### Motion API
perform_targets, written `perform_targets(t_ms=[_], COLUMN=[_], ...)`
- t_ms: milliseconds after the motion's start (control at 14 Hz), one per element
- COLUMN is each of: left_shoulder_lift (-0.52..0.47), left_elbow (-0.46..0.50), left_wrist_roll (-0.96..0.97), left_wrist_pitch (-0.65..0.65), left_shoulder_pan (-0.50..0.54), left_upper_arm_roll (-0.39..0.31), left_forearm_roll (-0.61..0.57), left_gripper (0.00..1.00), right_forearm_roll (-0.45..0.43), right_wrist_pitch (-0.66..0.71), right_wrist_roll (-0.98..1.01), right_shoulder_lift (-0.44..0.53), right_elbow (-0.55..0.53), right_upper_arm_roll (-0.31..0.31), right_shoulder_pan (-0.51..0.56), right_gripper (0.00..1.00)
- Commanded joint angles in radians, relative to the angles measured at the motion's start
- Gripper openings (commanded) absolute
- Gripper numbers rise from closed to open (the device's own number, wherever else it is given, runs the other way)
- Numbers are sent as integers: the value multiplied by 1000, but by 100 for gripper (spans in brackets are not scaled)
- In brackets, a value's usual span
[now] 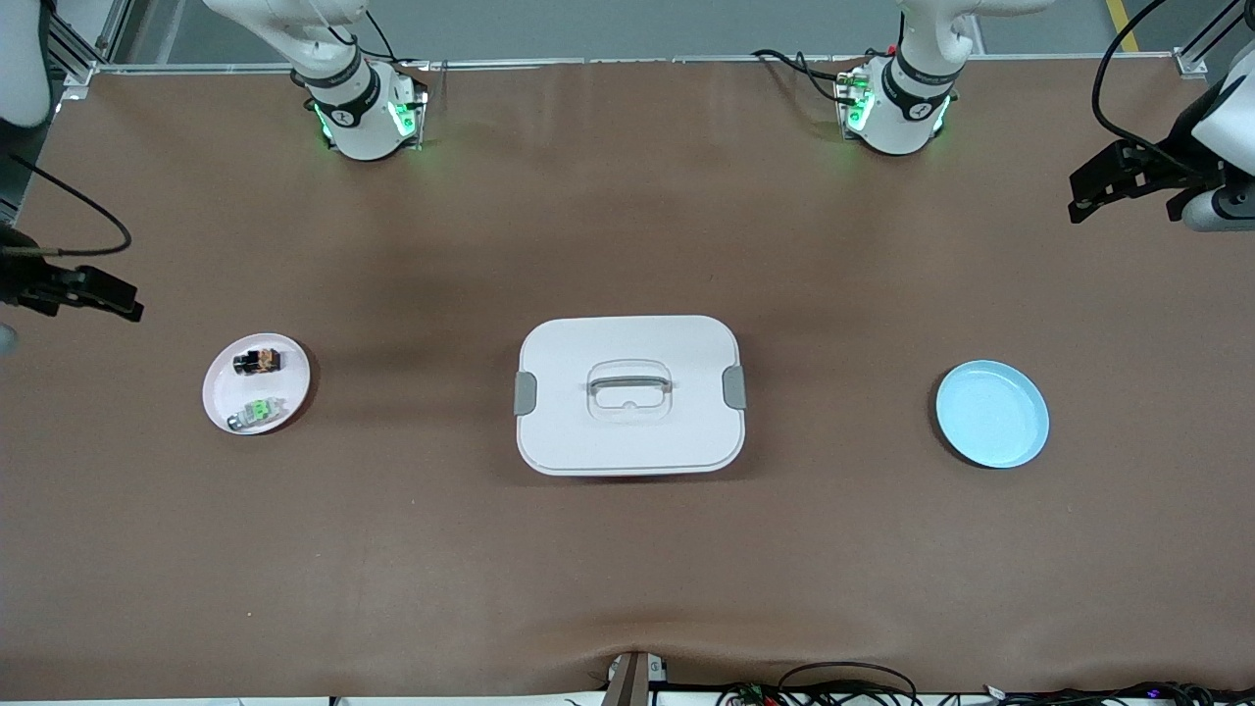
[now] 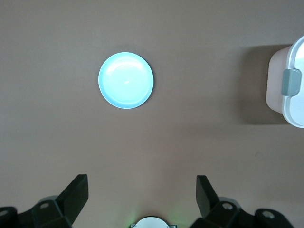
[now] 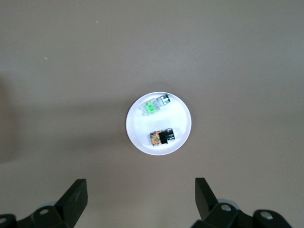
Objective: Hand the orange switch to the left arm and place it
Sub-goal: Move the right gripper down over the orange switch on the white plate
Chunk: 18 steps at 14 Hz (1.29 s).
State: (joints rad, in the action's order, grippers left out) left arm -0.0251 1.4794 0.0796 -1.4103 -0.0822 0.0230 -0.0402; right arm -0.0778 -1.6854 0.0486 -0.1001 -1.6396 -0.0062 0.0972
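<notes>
The orange switch lies on a small pink plate toward the right arm's end of the table. It also shows in the right wrist view. My right gripper is open and empty, up over the table edge beside that plate; in its wrist view the plate lies below it. The white box sits mid-table. My left gripper is open and empty, up over the left arm's end, above bare table.
A green-and-silver component shares the pink plate. An empty blue plate sits toward the left arm's end and shows in the left wrist view. The box's corner with a grey clasp shows there too. Cables lie along the front edge.
</notes>
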Motion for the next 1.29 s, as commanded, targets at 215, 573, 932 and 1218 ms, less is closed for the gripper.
perform_targets(t_ms=[215, 573, 932, 1218], left_shoulder_lift=[-4, 4, 7, 7], left_elbow=[21, 25, 28, 32], left_wrist_roll=[-17, -17, -17, -17], left_wrist_pitch=[-32, -53, -58, -58], left_shoulder_pan=[9, 13, 13, 13], left_upper_arm_roll=[2, 2, 2, 2], left_forearm_roll=[17, 17, 17, 17], left_gripper=[100, 100, 100, 100], right_forearm_roll=[-26, -26, -26, -26], right_wrist_pitch=[-222, -431, -451, -636], right_wrist_roll=[137, 220, 278, 324], right_shoulder_lift=[6, -22, -124, -167], right_elbow=[-218, -391, -398, -474], right_upper_arm_roll=[3, 3, 3, 3], right_shoulder_pan=[53, 91, 121, 142], right_gripper=[100, 100, 100, 100])
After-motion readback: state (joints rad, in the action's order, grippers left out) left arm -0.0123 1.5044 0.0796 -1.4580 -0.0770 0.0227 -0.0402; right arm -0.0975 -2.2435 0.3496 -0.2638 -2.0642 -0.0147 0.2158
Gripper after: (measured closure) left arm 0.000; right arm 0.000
